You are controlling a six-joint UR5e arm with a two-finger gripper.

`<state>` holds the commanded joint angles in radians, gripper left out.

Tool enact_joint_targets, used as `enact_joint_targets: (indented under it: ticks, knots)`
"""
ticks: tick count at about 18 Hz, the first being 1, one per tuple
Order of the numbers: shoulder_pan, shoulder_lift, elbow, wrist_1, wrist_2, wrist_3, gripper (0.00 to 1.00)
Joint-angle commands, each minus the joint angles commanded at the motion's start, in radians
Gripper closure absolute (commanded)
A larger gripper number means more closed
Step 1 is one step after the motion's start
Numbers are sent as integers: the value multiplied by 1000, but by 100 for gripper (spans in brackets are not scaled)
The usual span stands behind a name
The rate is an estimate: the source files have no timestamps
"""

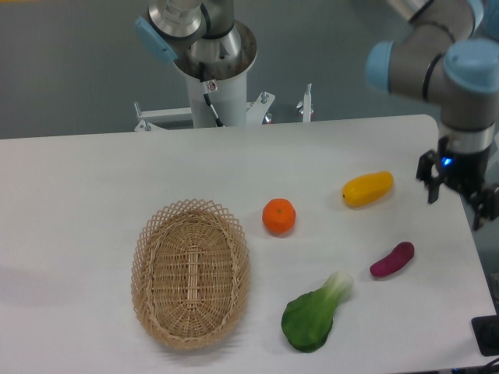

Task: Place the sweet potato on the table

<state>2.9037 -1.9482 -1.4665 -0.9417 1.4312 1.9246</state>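
Note:
The sweet potato [392, 259], a small magenta-purple tuber, lies flat on the white table [93, 195] near its right edge, with nothing touching it. My gripper [456, 204] hangs open above and to the right of it, well clear, with nothing between its fingers. One finger [430, 187] shows on the left, the other at the frame's right edge.
A yellow oblong vegetable [367, 188] lies behind the sweet potato. An orange [279, 216] sits mid-table. A green bok choy [313, 313] lies near the front. An oval wicker basket [190, 271] stands at left-centre. The robot base [214, 74] rises at the back.

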Motion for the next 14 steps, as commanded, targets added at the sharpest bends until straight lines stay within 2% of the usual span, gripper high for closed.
enact_joint_targets:
  ticks: [4,14]
  knots:
    - [46,5,17,-69,-2,125,0]
    - [22,3,-8,-58,-8,116,0]
